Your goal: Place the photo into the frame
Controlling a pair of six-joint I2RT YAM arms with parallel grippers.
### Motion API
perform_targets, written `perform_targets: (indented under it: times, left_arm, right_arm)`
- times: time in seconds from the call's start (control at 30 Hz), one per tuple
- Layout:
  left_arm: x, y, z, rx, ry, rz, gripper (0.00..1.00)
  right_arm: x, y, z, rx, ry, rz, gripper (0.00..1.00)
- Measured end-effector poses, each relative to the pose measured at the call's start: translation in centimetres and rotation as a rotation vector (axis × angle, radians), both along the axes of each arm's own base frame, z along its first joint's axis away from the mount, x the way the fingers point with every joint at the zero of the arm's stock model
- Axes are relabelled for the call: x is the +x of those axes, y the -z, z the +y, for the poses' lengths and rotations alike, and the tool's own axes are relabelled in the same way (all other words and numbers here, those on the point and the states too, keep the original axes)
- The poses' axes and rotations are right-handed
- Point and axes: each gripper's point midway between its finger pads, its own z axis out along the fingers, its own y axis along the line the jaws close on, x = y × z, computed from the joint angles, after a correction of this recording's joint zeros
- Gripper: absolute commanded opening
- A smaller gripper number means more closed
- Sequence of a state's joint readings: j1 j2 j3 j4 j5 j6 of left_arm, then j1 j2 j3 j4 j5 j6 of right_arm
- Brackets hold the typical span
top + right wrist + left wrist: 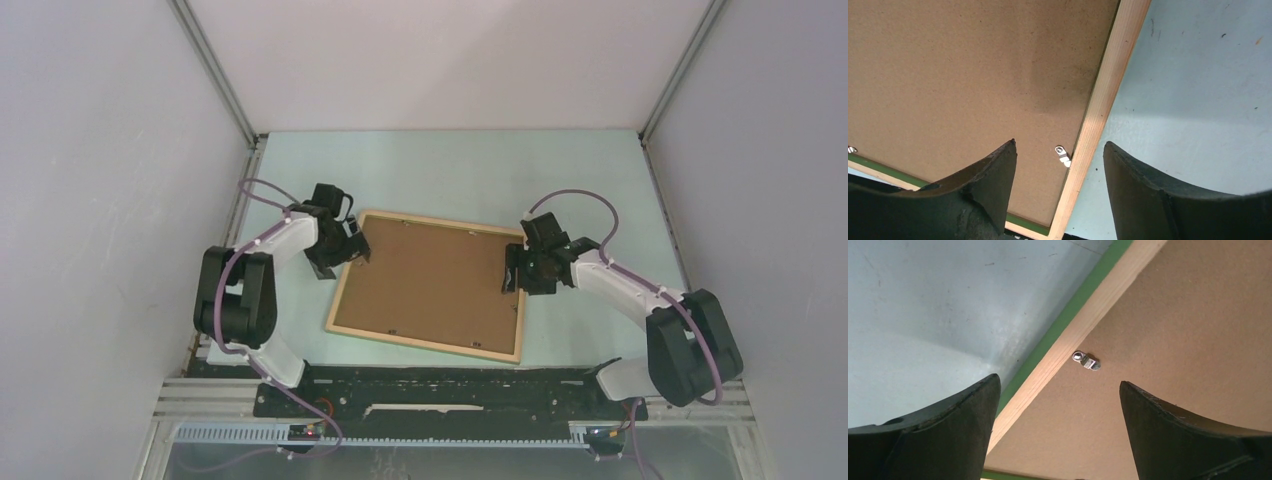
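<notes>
The left end effector [1058, 381] and right end effector [1059, 144] are being held open, empty, over the frame [420, 345] clips [1086, 360], probably to turn them.

Left arm [285, 238] and right arm [625, 285]: white shells, black joints; purple cables [578, 193] loop along each; curved matte-black fingers [938, 440].

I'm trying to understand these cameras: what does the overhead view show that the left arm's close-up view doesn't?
Overhead only: the right claw and the whole frame, all four sides. Both: a small metal clip at the edge of the brown board, a green edge beneath the wooden rail, the open left claw, that board and rail, and the pale table.
</notes>
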State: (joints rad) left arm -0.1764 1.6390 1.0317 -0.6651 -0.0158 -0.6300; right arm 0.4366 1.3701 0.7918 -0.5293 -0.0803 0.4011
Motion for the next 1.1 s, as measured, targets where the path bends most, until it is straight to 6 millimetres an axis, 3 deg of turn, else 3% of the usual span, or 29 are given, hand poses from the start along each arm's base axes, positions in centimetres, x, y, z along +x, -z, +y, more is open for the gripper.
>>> perform_targets:
  times: [0.23,0.5,0.6,0.7,0.93,1.1]
  left_arm:
    - [0.1,0.8,-0.1,-0.014,-0.204,0.04,0.89]
    - [0.3,1.2,0.5,0.062,-0.29,0.11,0.65]
    - [0.1,1.2,0.5,0.092,-0.262,0.114,0.59]
    - [-0.1,1.2,0.8,0.125,-0.217,0.115,0.37]
    - [0.0,0.9,1.9,0.216,0.015,0.095,0.08]
    - [0.1,1.0,2.1,0.233,0.165,0.1,0.01]
  right_arm:
    - [0.0,0.3,0.1,0.005,-0.004,0.012,0.67]
    - [0.1,0.4,0.3,0.01,-0.011,0.012,0.65]
    - [0.1,0.6,0.3,0.008,-0.013,0.018,0.65]
    - [0.0,0.7,0.4,0.009,-0.017,0.023,0.65]
    - [-0.1,0.8,0.9,0.015,-0.03,0.02,0.64]
    - [0.0,1.0,1.3,0.019,-0.044,0.018,0.64]
